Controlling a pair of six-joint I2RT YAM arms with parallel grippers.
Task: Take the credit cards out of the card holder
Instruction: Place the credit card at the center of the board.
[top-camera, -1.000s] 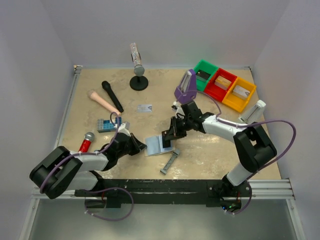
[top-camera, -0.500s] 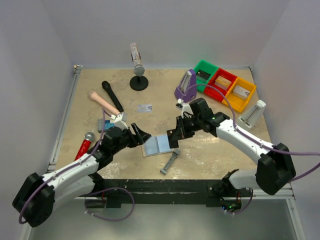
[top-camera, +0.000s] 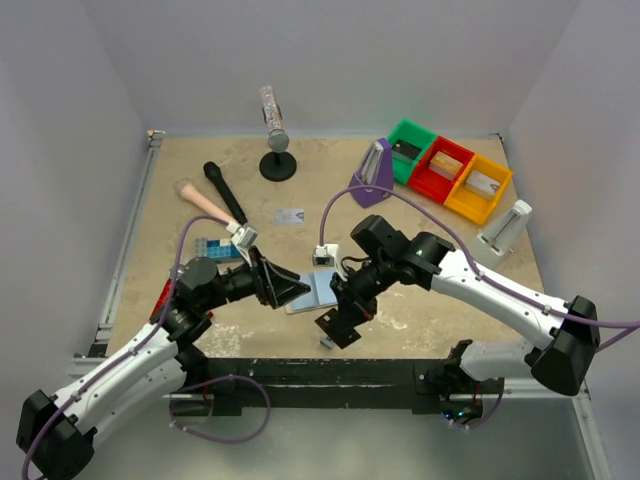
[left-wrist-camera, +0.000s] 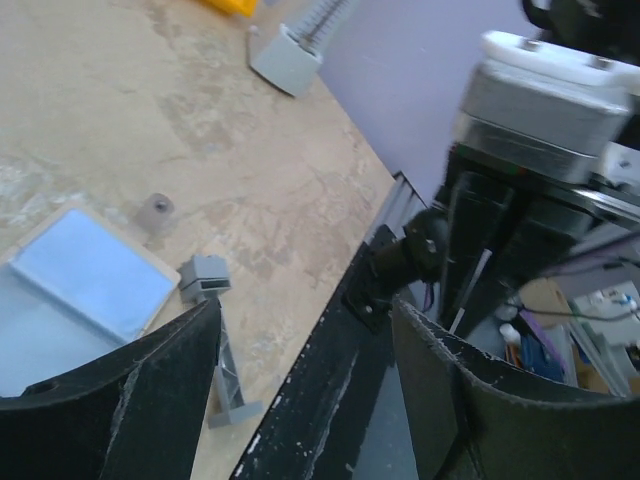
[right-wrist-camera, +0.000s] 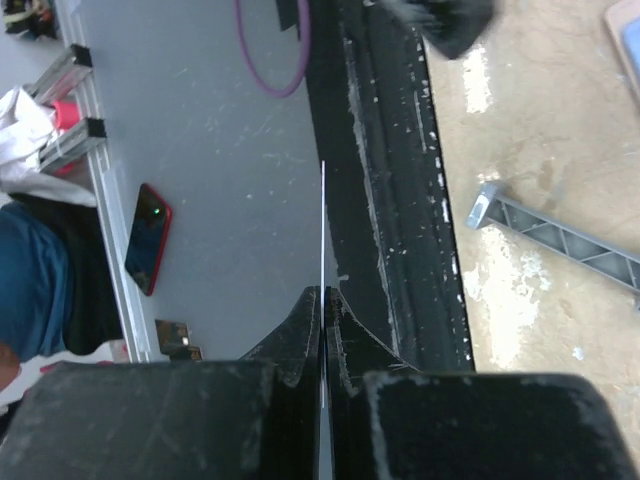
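Observation:
The card holder (top-camera: 318, 290) lies open on the table, pale blue inside with a tan rim, also seen in the left wrist view (left-wrist-camera: 92, 276). My left gripper (top-camera: 288, 287) stands open at its left edge, with nothing between the fingers (left-wrist-camera: 300, 400). My right gripper (top-camera: 339, 328) hangs just past the holder's near edge, over the front part of the table top. It is shut on a thin credit card (right-wrist-camera: 322, 220), seen edge-on between the pads (right-wrist-camera: 323, 296). Another silver-grey credit card (top-camera: 289, 215) lies flat further back on the table.
A narrow grey bar (left-wrist-camera: 226, 362) lies by the front edge under my right wrist. A blue brick (top-camera: 212, 247), a red microphone (top-camera: 165, 291), a black microphone (top-camera: 225, 192) and a pink handle (top-camera: 204, 203) lie left. Coloured bins (top-camera: 445, 170) stand back right.
My left gripper has opened and reached further right beside the holder. My right gripper has pulled back from the holder toward the near edge with the card in it.

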